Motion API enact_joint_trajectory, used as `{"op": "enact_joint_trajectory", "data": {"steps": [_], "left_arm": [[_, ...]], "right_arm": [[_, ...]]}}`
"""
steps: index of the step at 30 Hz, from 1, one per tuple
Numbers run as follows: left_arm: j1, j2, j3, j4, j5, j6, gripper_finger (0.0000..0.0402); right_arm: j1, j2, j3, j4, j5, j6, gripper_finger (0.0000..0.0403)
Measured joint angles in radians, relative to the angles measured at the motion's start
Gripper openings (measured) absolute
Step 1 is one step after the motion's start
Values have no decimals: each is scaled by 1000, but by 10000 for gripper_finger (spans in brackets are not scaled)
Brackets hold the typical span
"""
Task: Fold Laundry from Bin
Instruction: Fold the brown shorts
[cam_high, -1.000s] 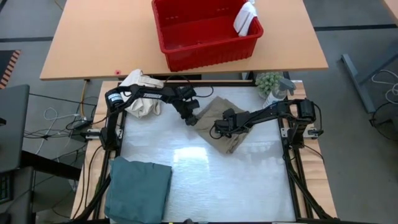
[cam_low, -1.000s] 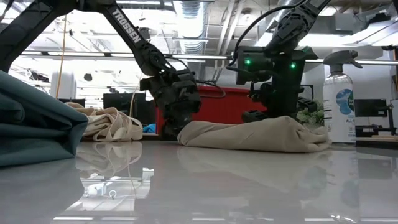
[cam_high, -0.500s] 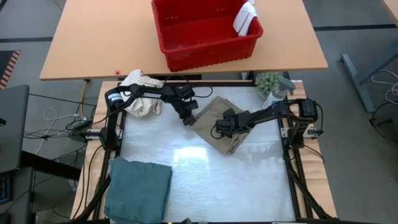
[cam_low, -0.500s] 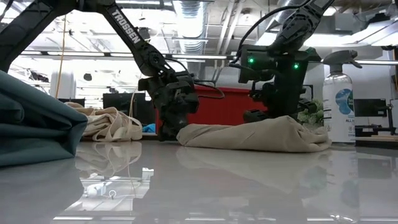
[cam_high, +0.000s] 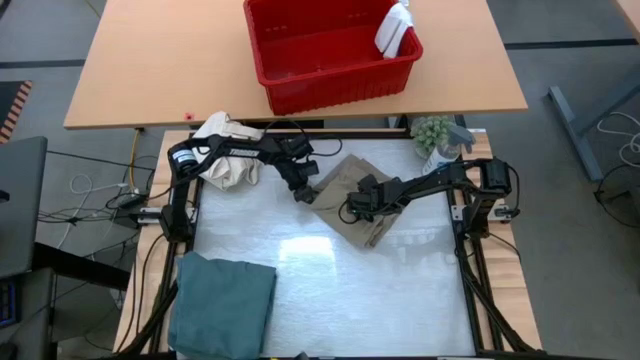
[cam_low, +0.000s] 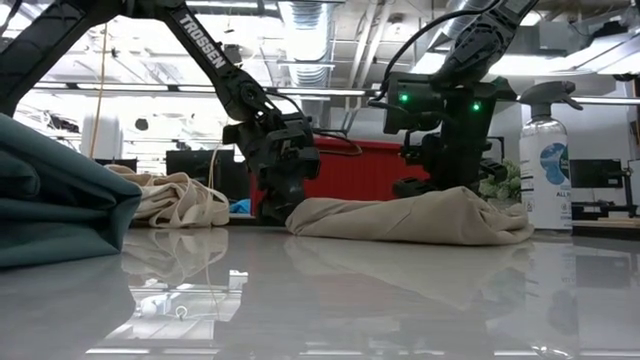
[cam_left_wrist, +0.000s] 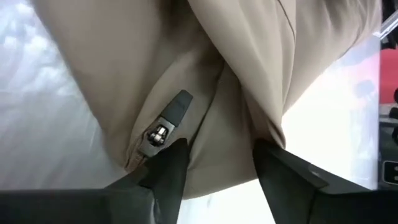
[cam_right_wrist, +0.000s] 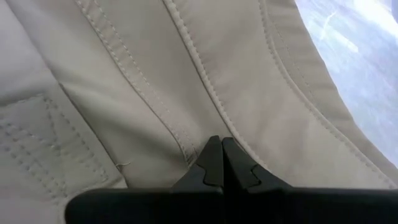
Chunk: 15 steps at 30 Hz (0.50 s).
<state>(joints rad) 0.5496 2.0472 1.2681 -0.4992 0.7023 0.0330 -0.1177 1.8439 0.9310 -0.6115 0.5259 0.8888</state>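
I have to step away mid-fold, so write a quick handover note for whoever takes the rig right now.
Left gripper: open, fingers on either side of a fold at the trousers' edge, near the zipper.
Right gripper: shut, pressing down on the trousers.
Green garment: folded, at the table's near left corner.
Red bin: on the far table, a white cloth hanging over its rim.
Cream bag: behind the left arm.
Left: finish folding the trousers, then the white cloth.
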Motion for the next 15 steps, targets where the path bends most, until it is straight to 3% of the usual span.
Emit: {"op": "enact_joint_trajectory", "data": {"steps": [3, 8, 13, 15], "left_arm": [[-10, -2, 0, -5, -29, 20, 168], [45, -41, -4, -5, 51, -4, 152], [126, -145, -2, -20, -154, 47, 152], [148, -170, -2, -11, -168, 61, 151]], "right_arm": [[0, 0, 0, 0, -1, 0, 14], [0, 0, 0, -1, -1, -8, 14], [0, 0, 0, -1, -2, -11, 14], [0, 0, 0, -1, -1, -14, 14]]}}
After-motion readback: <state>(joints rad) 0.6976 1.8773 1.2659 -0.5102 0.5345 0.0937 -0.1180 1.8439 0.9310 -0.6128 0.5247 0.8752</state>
